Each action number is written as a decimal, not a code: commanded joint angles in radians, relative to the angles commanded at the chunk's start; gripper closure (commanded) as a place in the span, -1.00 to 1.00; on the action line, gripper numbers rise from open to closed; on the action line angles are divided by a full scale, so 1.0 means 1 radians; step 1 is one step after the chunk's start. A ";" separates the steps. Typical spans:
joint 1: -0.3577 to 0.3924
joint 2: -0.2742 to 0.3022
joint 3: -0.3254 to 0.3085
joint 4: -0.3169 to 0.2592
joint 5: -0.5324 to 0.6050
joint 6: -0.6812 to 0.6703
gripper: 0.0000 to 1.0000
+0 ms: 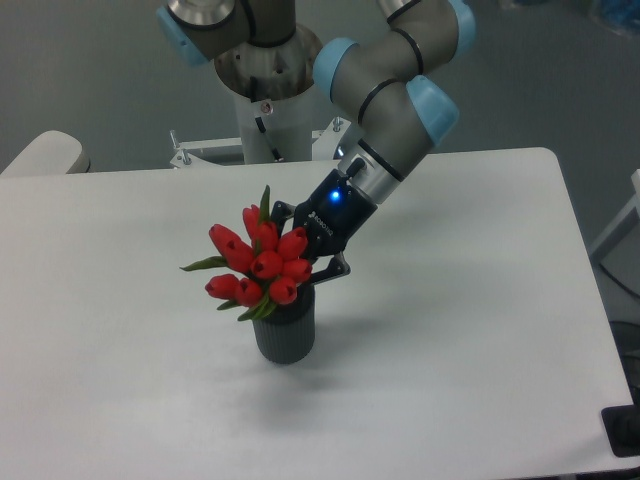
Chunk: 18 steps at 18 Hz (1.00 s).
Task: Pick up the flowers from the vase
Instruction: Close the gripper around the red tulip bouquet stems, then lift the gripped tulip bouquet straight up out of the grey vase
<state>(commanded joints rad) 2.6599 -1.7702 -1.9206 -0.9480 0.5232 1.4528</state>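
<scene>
The flowers (pixel 262 262), a tight bunch of red tulip buds with green leaves, stand in the vase (pixel 285 335), a small dark grey ribbed cylinder near the middle of the white table (pixel 480 330). The bunch leans to the left and is wider than the vase. My gripper (pixel 308 246) reaches in from the upper right, right behind the bunch. Its fingers are spread, one at the top right of the buds (pixel 283 210) and one at the lower right just above the vase mouth (pixel 338 270). The fingertips are hidden behind the buds.
The arm's base column (pixel 265 110) stands at the table's far edge, behind the vase. A pale rounded object (pixel 45 153) sits off the table's far left corner. A dark object (pixel 622 432) is at the right front edge.
</scene>
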 joint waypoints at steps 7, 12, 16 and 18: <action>0.012 0.006 0.046 0.002 -0.057 -0.097 0.38; 0.017 0.049 0.051 0.002 -0.060 -0.139 0.38; 0.017 0.106 0.054 -0.003 -0.058 -0.167 0.38; 0.020 0.124 0.054 -0.005 -0.060 -0.186 0.37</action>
<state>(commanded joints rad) 2.6798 -1.6461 -1.8669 -0.9526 0.4633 1.2671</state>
